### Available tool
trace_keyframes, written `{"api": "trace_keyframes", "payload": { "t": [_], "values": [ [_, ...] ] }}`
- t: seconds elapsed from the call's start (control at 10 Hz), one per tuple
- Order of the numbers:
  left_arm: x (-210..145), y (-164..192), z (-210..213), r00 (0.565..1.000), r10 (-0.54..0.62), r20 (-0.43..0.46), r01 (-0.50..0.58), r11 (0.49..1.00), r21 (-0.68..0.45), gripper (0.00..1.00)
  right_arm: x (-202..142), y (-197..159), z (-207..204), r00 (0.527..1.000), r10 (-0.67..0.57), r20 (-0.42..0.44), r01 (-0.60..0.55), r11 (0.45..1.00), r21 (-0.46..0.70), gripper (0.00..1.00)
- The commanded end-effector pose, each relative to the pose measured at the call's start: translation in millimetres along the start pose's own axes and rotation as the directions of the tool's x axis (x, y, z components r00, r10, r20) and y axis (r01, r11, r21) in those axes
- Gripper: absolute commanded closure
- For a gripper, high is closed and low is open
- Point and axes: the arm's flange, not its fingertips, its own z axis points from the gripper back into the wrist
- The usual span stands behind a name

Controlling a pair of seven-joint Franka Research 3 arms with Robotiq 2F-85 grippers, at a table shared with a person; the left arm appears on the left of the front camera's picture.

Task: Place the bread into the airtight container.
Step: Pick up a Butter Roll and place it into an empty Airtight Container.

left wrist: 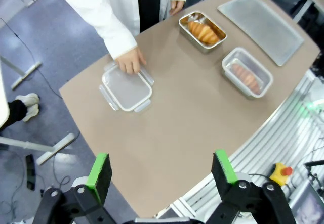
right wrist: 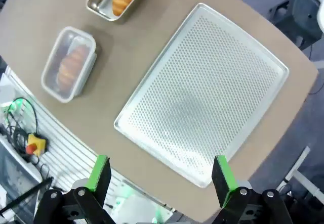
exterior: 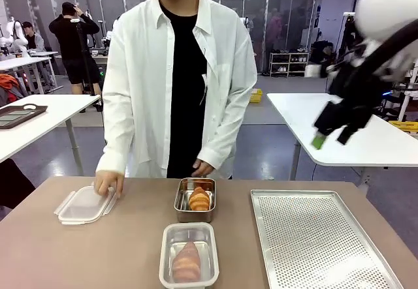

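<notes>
The right gripper [exterior: 334, 134] hangs high over the table's right side with its jaws spread and empty; the left gripper [left wrist: 161, 172] is likewise spread and empty, high off the left edge. Left of and below the right gripper, past the perforated tray [exterior: 320, 237], one croissant [exterior: 187, 261] already lies lengthwise, near to far, in the clear airtight container [exterior: 189, 254] at the near edge. The person's hand [exterior: 108, 182] rests on its lid [exterior: 85, 205], so the person is nearer that.

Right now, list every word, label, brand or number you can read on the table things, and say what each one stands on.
None can be read.
Clear plastic airtight container, its clear lid, small steel tin and perforated metal baking tray: no print shows.
</notes>
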Motion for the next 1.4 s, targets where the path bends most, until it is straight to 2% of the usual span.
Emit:
{"api": "trace_keyframes", "payload": {
  "t": [0.0, 0.1, 0.4, 0.7, 0.8, 1.3],
  "values": [
    [0.8, -0.1, 1.5, 1.0, -0.008, 0.002, 0.008, 1.0, -0.001, 0.0, -39.0, -5.7, 40.5, 0.999, 0.007, 0.049, -0.007, 1.0, 0.016, 0.0],
    [0.8, -0.1, 1.5, 1.0, -0.008, 0.002, 0.008, 1.0, -0.001, 0.0, -60.3, 0.7, 62.2, 0.998, 0.002, 0.055, -0.005, 0.998, 0.057, 0.0],
    [0.8, -0.1, 1.5, 1.0, -0.008, 0.002, 0.008, 1.0, -0.001, 0.0, -113.4, 17.6, 100.1, 0.993, -0.019, 0.12, 0.018, 1.0, 0.008, 0.0],
    [0.8, -0.1, 1.5, 1.0, -0.008, 0.002, 0.008, 1.0, -0.001, 0.0, -115.3, 24.5, 89.2, 0.989, -0.069, 0.132, 0.066, 0.998, 0.025, 0.0],
    [0.8, -0.1, 1.5, 1.0, -0.008, 0.002, 0.008, 1.0, -0.001, 0.0, -120.1, 23.5, 112.0, 0.991, -0.006, 0.133, 0.003, 1.0, 0.023, 0.0],
    [0.8, -0.1, 1.5, 1.0, -0.008, 0.002, 0.008, 1.0, -0.001, 0.0, -120.1, 23.5, 112.0, 0.991, -0.006, 0.133, 0.003, 1.0, 0.023, 0.0]
  ]
}}
